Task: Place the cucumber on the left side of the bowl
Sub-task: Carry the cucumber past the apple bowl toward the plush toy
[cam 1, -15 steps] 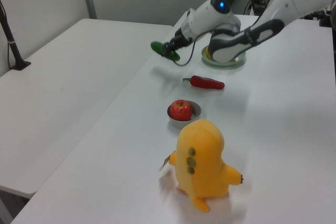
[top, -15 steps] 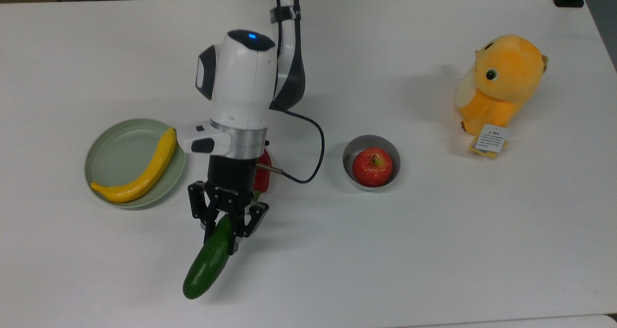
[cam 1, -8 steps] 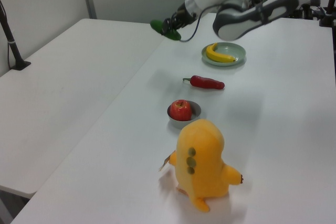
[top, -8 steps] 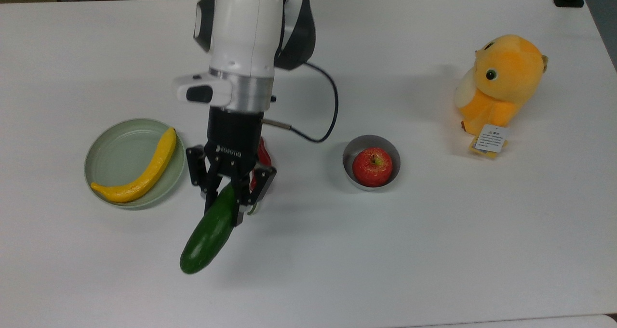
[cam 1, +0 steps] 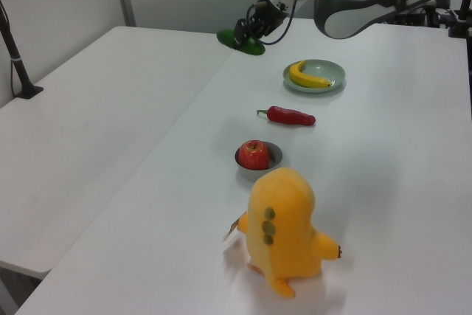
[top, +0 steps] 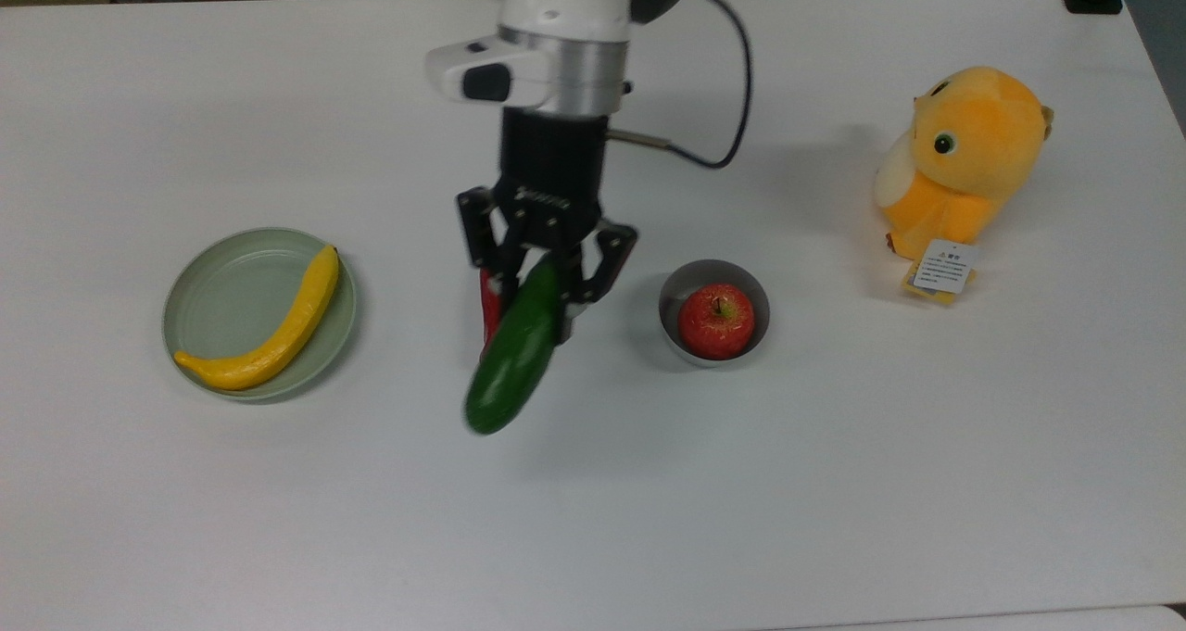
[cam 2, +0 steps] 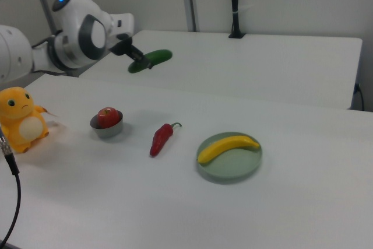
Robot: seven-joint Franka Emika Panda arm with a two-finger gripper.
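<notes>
We have carried the cucumber (top: 512, 350), pinched in our gripper (top: 547, 274), from near the plate (top: 215, 291) toward the bowl (top: 687, 283). It hangs high above the table, so lowering beside the bowl remains.

From the top view we look steeply down on the white table (top: 834, 483), close enough that its far edge just fits. The plate (top: 215, 290) sits at the top view's left, the plush toy (top: 959, 163) at the top view's right.

The left view stands beyond the toy's end and looks along the table: the plush toy (cam 1: 284, 230) is nearest, the plate (cam 1: 332, 71) far back.

The right view looks across the table (from our arm's side, near the plate's end), with the plate (cam 2: 233, 167) near and the plush toy (cam 2: 20, 118) at the right view's left.

We see the bowl (top: 681, 283) in all three.
</notes>
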